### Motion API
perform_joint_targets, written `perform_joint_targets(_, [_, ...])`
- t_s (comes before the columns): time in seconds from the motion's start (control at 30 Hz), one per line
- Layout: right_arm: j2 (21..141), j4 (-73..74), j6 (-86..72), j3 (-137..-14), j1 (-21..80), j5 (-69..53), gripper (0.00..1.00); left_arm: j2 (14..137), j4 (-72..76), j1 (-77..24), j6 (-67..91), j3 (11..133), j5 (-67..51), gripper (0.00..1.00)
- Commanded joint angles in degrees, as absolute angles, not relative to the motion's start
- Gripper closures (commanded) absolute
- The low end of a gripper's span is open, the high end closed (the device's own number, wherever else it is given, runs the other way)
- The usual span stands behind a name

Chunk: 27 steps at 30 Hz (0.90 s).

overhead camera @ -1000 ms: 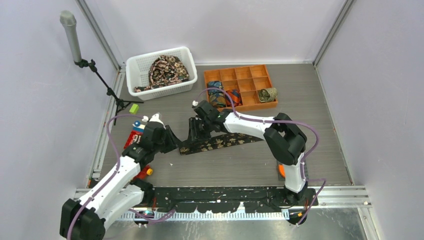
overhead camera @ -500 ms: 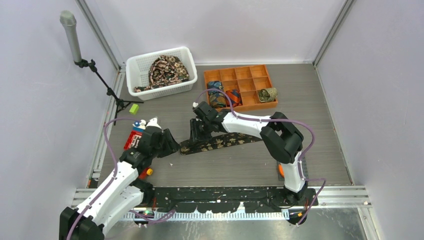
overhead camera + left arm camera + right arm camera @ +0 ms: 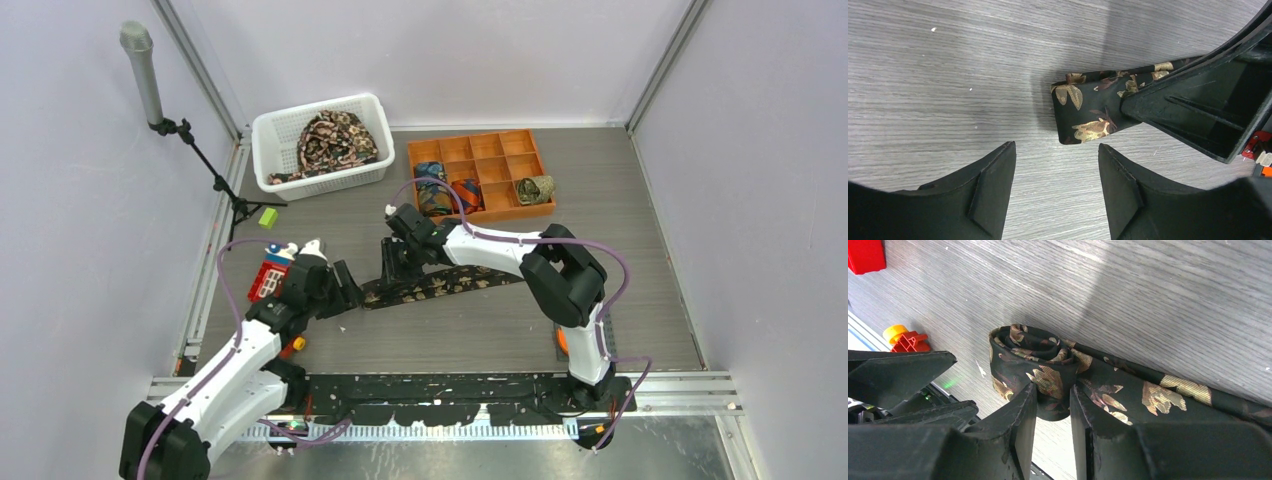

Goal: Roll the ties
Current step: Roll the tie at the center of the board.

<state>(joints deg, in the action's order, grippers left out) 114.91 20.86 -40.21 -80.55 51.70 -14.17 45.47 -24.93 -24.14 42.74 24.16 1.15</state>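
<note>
A black tie (image 3: pixel 440 283) with tan leaf print lies across the table's middle. Its left end is wound into a small roll (image 3: pixel 1030 360). My right gripper (image 3: pixel 1053 397) is shut on that roll, one finger on each side; it shows in the top view (image 3: pixel 392 270) too. The rolled end also shows in the left wrist view (image 3: pixel 1088 112). My left gripper (image 3: pixel 1057 150) is open and empty, just short of the roll, on the table left of it (image 3: pixel 345 290).
A white basket (image 3: pixel 270 135) holds a heap of patterned ties (image 3: pixel 333 138) at the back left. An orange divided tray (image 3: pixel 510 145) holds rolled ties (image 3: pixel 536 188) at the back. Red and orange items (image 3: pixel 268 280) lie by the left arm. A microphone stand (image 3: pixel 215 175) is far left.
My left gripper has drawn back a little and then come in again towards the roll's left end. My right gripper has stayed on the roll.
</note>
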Motion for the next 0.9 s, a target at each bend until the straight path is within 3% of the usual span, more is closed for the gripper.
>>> perform_joint_targets(0.0, [115.73,20.7,-38.72,-80.0,51.89,-12.53,0.65,45.87,-20.53,-23.65,41.59,24.0,0.26,0.37])
perform_joint_targets(0.87, [117.25,19.03,-38.32,-76.26,50.53,-12.73,0.69,51.69,-3.3,-15.62,44.91,17.22,-15.7,0.41])
